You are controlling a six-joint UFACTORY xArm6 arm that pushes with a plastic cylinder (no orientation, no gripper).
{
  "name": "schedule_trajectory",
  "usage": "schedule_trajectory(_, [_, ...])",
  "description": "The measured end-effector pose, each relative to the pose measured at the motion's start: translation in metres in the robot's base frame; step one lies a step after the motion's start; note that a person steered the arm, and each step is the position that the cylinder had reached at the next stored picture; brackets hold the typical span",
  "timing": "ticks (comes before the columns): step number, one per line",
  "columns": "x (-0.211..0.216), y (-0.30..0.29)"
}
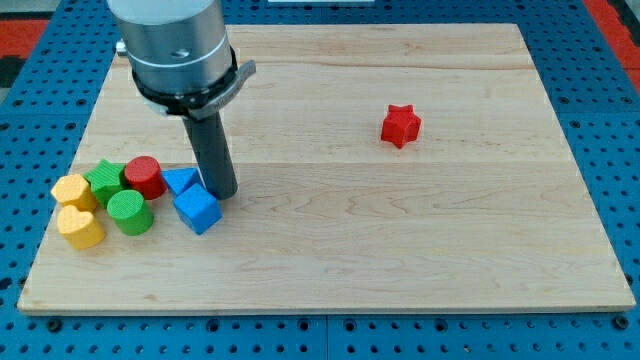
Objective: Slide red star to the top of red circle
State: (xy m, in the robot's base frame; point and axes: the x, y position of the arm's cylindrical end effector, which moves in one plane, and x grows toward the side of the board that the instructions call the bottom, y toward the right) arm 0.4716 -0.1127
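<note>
Rod's tip (222, 194) touching the blue cube (196, 209), no gripper on the arm, red circle (143, 176) just left, red star (400, 125) well apart at the view's right

Grey cylindrical arm entering from eleven o'clock, dark rod hanging straight down, my tip (225, 194) low, at nine o'clock of centre.

Star (400, 125) far right of the circle (144, 177); my tip (224, 194) just beside the cube (197, 209)
</note>
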Motion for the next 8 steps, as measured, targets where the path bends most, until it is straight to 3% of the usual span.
schedule_trajectory(1, [-0.026,0.06])
schedule_trajectory(3, [-0.028,0.234])
schedule_trajectory(4, [-0.071,0.265])
schedule_trajectory(5, [-0.071,0.243])
schedule_trajectory(6, [-0.075,0.182])
schedule_trajectory(7, [-0.108,0.182])
schedule_trajectory(8, [-0.106,0.109])
